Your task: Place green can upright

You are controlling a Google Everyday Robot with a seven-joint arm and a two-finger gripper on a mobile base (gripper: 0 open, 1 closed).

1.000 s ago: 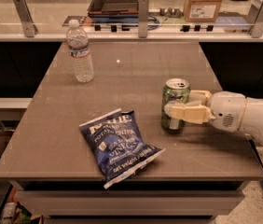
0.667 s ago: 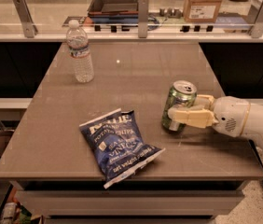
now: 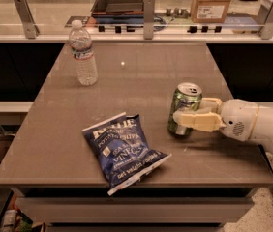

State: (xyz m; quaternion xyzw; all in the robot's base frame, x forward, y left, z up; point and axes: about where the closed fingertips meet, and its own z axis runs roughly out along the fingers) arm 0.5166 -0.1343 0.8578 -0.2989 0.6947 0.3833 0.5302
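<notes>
The green can is a shiny green drink can with a silver top and pull tab. It stands on the right part of the brown table, leaning slightly with its top to the right. My gripper reaches in from the right edge of the camera view. Its pale fingers are open around the can's lower half, one in front of it and one behind.
A blue chip bag lies flat near the table's front edge, left of the can. A clear water bottle stands at the back left. A counter with rail posts, a tray and a cardboard box runs behind the table.
The can has gone from standing straight to leaning a little to the right. The gripper, still around it, has shifted slightly right.
</notes>
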